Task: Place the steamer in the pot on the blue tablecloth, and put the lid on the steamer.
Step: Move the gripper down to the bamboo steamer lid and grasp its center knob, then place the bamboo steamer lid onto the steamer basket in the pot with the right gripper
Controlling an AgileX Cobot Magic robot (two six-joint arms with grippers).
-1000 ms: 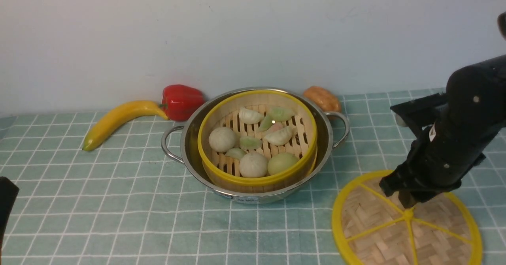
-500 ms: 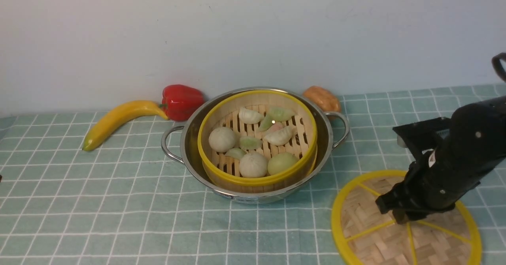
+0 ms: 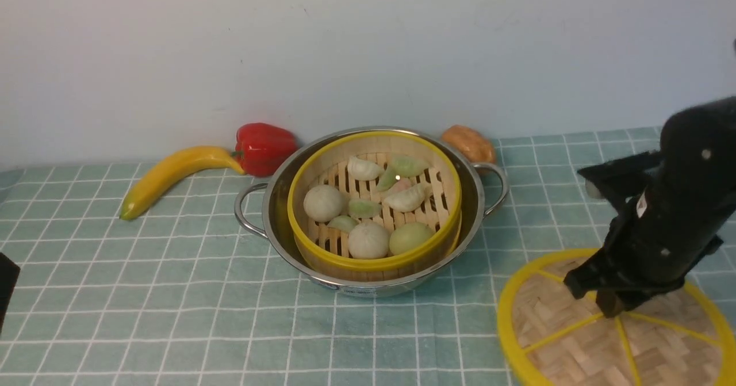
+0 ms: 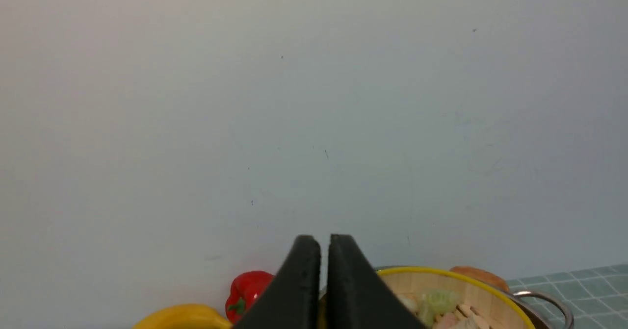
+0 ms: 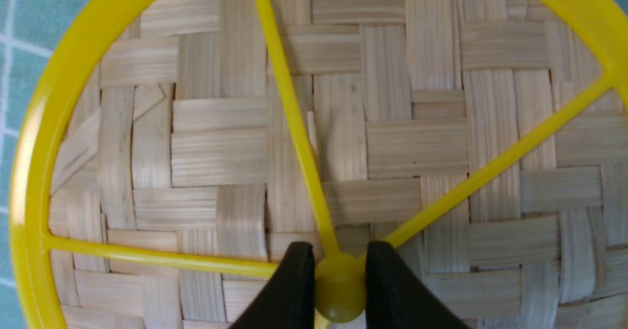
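The steamer (image 3: 376, 264), a bamboo basket with yellow rims and pale buns and dumplings inside, sits in the shiny pot (image 3: 368, 288) on the blue tablecloth (image 3: 172, 294). At the front right the flat woven lid (image 3: 552, 328) is held just above the cloth. My right gripper (image 3: 612, 311) lifts it by its centre. In the right wrist view the gripper (image 5: 339, 248) is shut on the lid's (image 5: 417, 147) yellow hub (image 5: 339, 285), a finger touching each side. My left gripper (image 4: 324, 238) is held off the table, its fingers almost touching with nothing between them, facing the steamer (image 4: 441, 282).
A yellow banana (image 3: 172, 176), a red pepper (image 3: 264, 147) and a brown-orange food item (image 3: 468, 143) lie along the back wall behind the pot. The pot's loop handles (image 3: 497, 187) stick out at both sides. A dark part of my left arm (image 3: 7, 282) shows at the left edge.
My right gripper has closed on the lid's hub, and arm and lid have shifted a little to the right. My left arm dipped out of view and is back at the left edge.
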